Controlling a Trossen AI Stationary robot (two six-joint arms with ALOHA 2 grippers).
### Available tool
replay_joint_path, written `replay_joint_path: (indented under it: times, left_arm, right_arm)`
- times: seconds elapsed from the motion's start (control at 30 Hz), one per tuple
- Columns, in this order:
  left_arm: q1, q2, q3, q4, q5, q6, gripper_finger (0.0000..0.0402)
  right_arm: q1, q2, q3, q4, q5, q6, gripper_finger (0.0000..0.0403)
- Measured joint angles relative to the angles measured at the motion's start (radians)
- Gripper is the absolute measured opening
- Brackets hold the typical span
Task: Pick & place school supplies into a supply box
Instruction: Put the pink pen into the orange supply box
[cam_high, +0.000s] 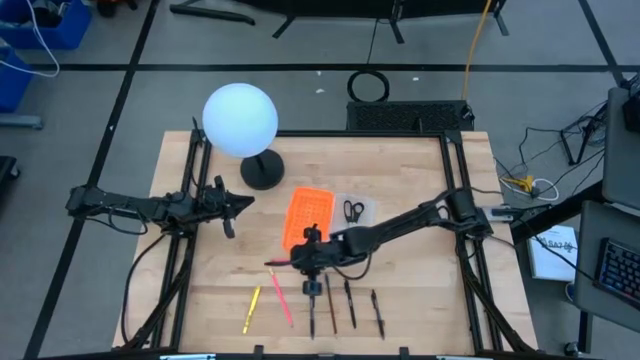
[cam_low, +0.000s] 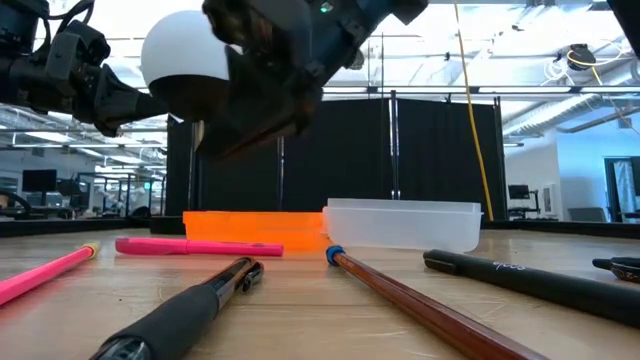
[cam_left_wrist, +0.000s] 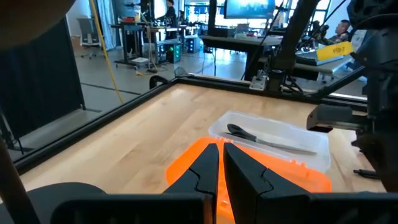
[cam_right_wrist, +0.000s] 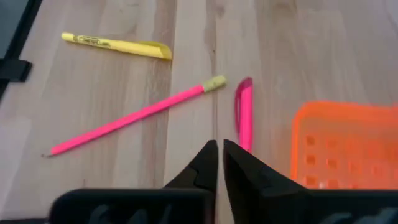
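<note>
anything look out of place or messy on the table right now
Nothing is damaged or spilled. Only the scissors lie in the clear box; the pens and pencils, such as the yellow one and the pink pencil, lie loose at differing angles near the table's front edge.

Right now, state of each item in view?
supply box: holds only the scissors
orange tray: looks empty
pink pencil: on table, unpicked
pink pen: on table beside orange tray
yellow pen: on table
left gripper: fingers shut, empty
right gripper: fingers shut, empty
</note>
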Motion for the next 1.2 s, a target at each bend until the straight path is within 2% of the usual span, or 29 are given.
replay_joint_path:
  times: [0.23,0.43,0.67,1.2]
  left_arm:
    - [0.000,0.000,0.000,-0.012,0.011,-0.012,0.0031]
    - [0.000,0.000,0.000,-0.014,0.021,-0.015,0.0031]
    - [0.000,0.000,0.000,-0.020,0.020,-0.015,0.0031]
    - [0.000,0.000,0.000,-0.037,0.017,-0.018,0.0031]
  right_arm:
    - [0.001,0.043,0.010,-0.029,0.078,-0.056,0.0122]
    - [0.006,0.057,0.010,-0.023,0.080,-0.098,0.0157]
    - [0.030,0.057,0.010,-0.013,0.081,-0.160,0.0161]
    - [0.018,0.091,-0.012,0.001,0.107,-0.154,0.0146]
